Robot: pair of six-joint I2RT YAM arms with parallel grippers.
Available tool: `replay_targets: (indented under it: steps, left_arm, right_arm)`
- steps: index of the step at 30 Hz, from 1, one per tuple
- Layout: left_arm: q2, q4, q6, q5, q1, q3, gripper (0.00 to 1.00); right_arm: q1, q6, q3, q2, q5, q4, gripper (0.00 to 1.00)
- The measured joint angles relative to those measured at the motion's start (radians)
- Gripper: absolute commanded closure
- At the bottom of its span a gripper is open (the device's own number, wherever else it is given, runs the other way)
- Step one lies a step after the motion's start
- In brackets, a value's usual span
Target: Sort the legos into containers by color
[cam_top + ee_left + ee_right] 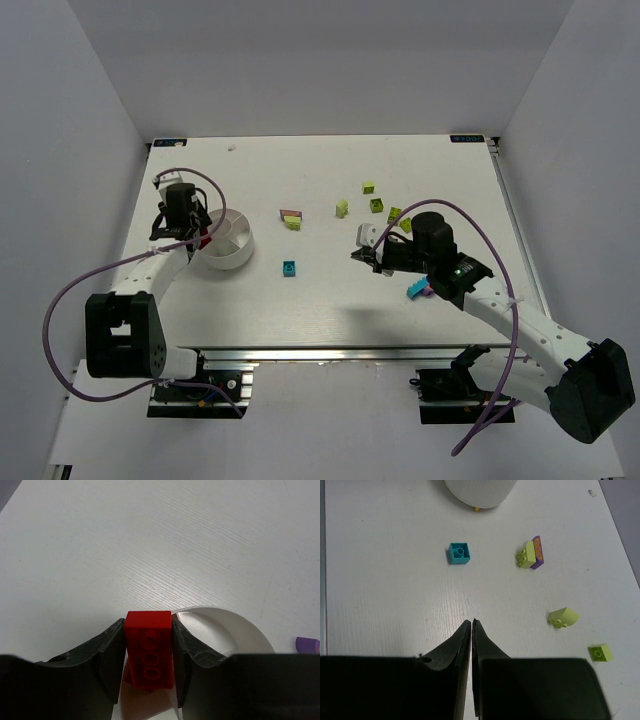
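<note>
Left gripper [147, 626] clamped on red brick [148, 652], at rim of white dish [235, 630] near table's [320, 310] left edge. Right gripper [471, 626] had fingers pressed together, empty, over mid-table. Teal brick [459, 553] and lime-purple pair [531, 555] lay loose mid-table. Lime bricks [563, 616] sat scattered right of centre, well apart from dish.

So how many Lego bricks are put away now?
Barely started. One red brick shows inside the round white divided dish. The left jaws pinch another red plastic brick at its rim. Left loose on the table: a teal square brick, a lime-and-purple pair, several lime bricks. The right jaws are shut, empty.
</note>
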Motion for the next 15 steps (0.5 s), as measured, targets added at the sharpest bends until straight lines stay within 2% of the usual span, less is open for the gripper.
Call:
replay_targets:
  steps: [2,5,13,15]
  left_arm:
    - [0.000,0.002,0.000,0.002,0.002,0.000,0.41]
    - [-0.002,0.002,-0.001,0.007,0.002,0.000,0.36]
    - [-0.048,-0.013,-0.002,0.010,0.002,0.000,0.33]
    - [-0.069,-0.023,-0.002,0.009,0.002,0.000,0.30]
  right_arm:
    - [0.000,0.000,0.000,0.000,0.000,0.000,0.87]
    - [0.000,0.000,0.000,0.000,0.000,0.000,0.80]
    - [0.000,0.001,0.000,0.000,0.000,-0.001,0.69]
    - [0.000,0.003,0.000,0.000,0.000,-0.001,0.56]
